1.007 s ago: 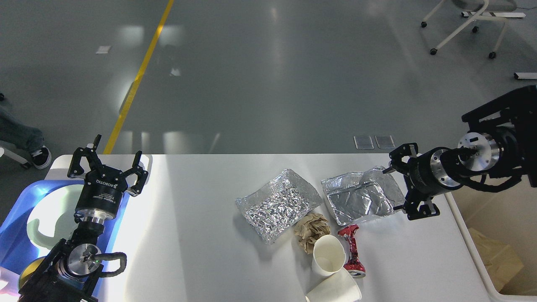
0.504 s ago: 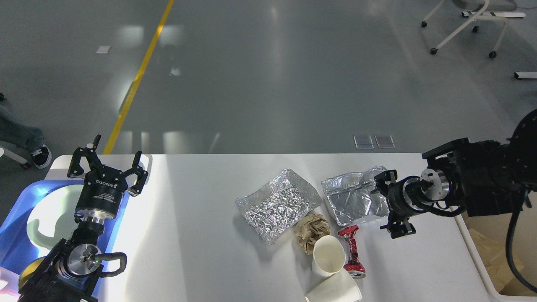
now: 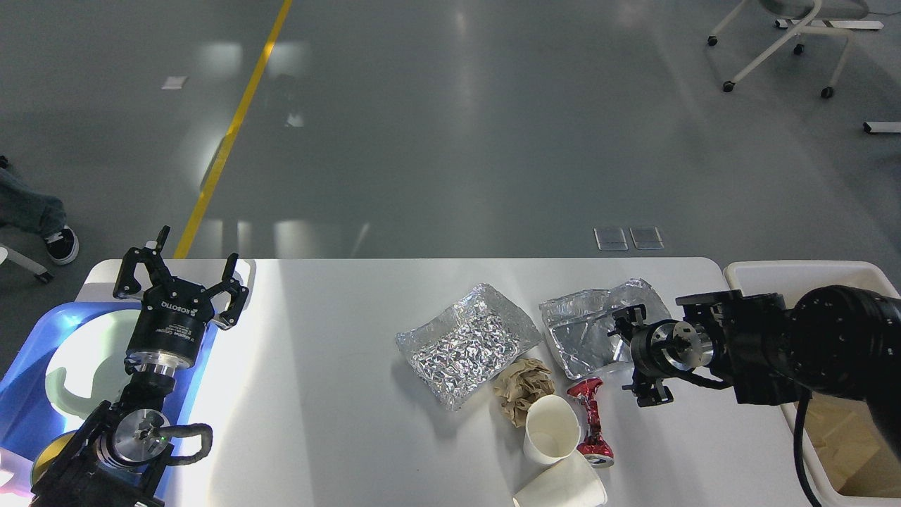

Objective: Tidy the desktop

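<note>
My right claw (image 3: 637, 355) has come down from above over the last moment. A second ago it was up near the far right edge of the desktop (image 3: 338, 422), and now it sits down close to the white top, right at the near right corner of the flat foil tray (image 3: 595, 338). More of the white bin (image 3: 795, 274) shows on the right now, because my arm has dropped out of its way. I see my right claw from behind and its fingers are still spread open, so they do not have hold of the foil yet. My left claw (image 3: 181, 278) has not moved at all; it hangs over the left end of the desktop, by the blue tray (image 3: 28, 359), with its fingers spread wide and nothing in them. The trash is all where it was: the crinkly foil bag (image 3: 464, 341), the brown paper ball (image 3: 523, 389), the two paper cups (image 3: 552, 429) and the squashed red can (image 3: 590, 422) lie in a bunch on the right half of the desktop. I think my right claw is getting ready to grab the foil tray and carry it to the bin. Foil is thin and bends, so it may crumple or slip.
</note>
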You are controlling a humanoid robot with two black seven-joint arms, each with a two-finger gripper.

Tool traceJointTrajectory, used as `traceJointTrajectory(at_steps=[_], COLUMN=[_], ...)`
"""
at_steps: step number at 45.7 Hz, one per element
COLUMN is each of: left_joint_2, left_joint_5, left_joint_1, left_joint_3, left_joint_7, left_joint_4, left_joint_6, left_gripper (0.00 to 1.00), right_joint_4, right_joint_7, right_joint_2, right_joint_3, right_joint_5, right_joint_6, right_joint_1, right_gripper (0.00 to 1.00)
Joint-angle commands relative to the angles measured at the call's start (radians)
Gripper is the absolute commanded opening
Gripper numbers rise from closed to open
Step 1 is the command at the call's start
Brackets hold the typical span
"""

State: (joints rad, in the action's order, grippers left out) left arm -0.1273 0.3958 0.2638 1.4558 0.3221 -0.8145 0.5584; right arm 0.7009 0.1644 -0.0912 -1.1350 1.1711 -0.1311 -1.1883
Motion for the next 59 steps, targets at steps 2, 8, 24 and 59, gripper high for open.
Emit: traceJointTrajectory(at_steps=[2, 8, 24, 59], left_joint_2=[0.000, 0.000, 0.000, 0.000], left_joint_5=[0.000, 0.000, 0.000, 0.000], left_joint_1=[0.000, 0.000, 0.000, 0.000], left_joint_3=[0.000, 0.000, 0.000, 0.000], left_joint_7=[0.000, 0.000, 0.000, 0.000], left_joint_4=[0.000, 0.000, 0.000, 0.000], left_joint_6=[0.000, 0.000, 0.000, 0.000], left_gripper=[0.97, 0.97, 0.97, 0.97], right_joint_4=[-0.003, -0.001, -0.005, 0.123], right_joint_7=[0.000, 0.000, 0.003, 0.035], right_joint_2=[-0.001, -0.001, -0.001, -0.077], right_joint_3=[0.011, 0.012, 0.029, 0.034], right_joint_5=[-0.028, -0.034, -0.105, -0.183], right_joint_6=[0.021, 0.021, 0.024, 0.045], right_joint_1=[0.012, 0.012, 0.016, -0.102], right_gripper=[0.72, 0.41, 0.04, 0.00])
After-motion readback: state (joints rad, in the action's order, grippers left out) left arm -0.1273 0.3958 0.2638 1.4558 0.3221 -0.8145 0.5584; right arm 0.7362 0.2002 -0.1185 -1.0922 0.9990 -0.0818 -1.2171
